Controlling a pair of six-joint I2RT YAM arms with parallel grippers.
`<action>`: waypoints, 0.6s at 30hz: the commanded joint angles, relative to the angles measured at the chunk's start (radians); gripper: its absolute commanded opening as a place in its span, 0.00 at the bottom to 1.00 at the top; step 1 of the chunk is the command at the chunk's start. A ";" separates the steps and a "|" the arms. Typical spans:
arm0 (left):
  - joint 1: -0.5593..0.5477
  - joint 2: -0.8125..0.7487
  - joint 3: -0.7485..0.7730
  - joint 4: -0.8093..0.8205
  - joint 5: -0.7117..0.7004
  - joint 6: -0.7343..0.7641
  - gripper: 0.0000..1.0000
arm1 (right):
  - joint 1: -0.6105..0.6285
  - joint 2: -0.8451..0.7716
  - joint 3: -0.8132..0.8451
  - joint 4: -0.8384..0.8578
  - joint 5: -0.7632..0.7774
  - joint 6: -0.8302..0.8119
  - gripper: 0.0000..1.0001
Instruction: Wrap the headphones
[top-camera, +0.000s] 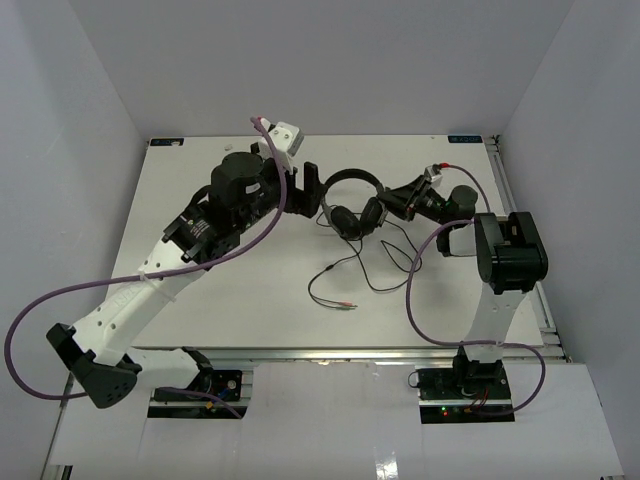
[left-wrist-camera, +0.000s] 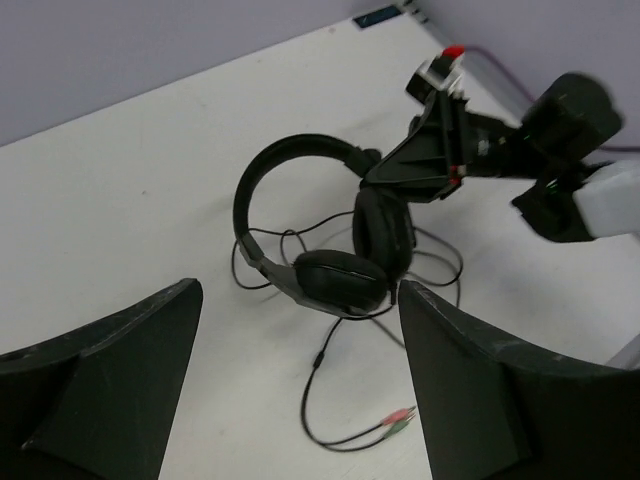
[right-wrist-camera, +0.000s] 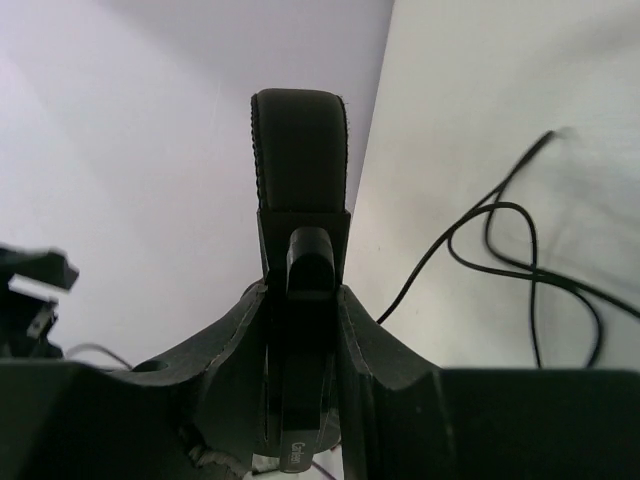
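Observation:
The black headphones (top-camera: 352, 200) are held up above the table's far middle, with the headband (left-wrist-camera: 262, 175) arching up and left and the earcups (left-wrist-camera: 340, 278) low. My right gripper (top-camera: 388, 205) is shut on their right side; in the right wrist view the headband (right-wrist-camera: 300, 140) stands up between the jaws of the right gripper (right-wrist-camera: 305, 320). The thin cable (top-camera: 385, 265) trails toward the front and ends in reddish and green plugs (left-wrist-camera: 400, 420). Just left of the headphones, my left gripper (top-camera: 308, 190) stands wide open with nothing between its fingers (left-wrist-camera: 130, 380).
Purple robot cables (top-camera: 240, 245) run along both arms. The white table (top-camera: 260, 310) has grey walls behind and at both sides. Its rail edge (top-camera: 520, 230) runs close to the right arm.

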 joint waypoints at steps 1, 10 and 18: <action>-0.001 0.071 0.060 -0.154 -0.106 0.160 0.90 | 0.098 -0.141 -0.037 0.453 -0.098 -0.057 0.08; -0.003 0.160 0.148 -0.342 -0.112 0.175 0.82 | 0.270 -0.252 -0.150 0.417 -0.120 -0.197 0.08; -0.003 0.135 0.047 -0.322 -0.136 0.216 0.79 | 0.322 -0.255 -0.184 0.396 -0.092 -0.234 0.08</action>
